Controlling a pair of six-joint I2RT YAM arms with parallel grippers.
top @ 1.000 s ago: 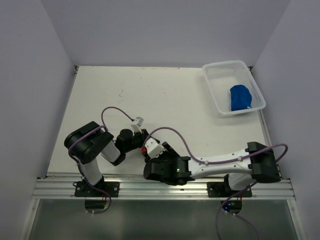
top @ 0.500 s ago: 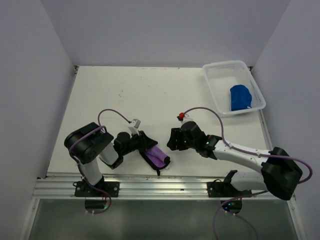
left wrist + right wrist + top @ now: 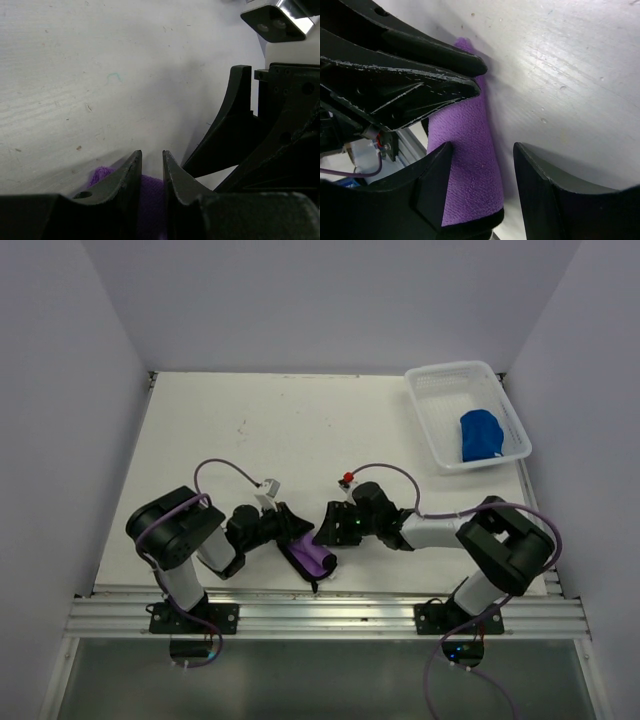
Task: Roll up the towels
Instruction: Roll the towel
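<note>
Looked mid-roll: purple towel (image 3: 470, 170) nipped by left gripper (image 3: 151, 157), straddled by open right gripper (image 3: 484, 147); probably needed closing, turning next.

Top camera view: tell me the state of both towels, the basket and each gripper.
Purple towel with a black side: partly rolled, lying on the table.
Bright blue towel: bundled, inside the white plastic mesh basket.
Basket: upright, at the far right corner.
Left gripper: shut on the purple towel's end.
Right gripper: open, alongside the roll.
</note>
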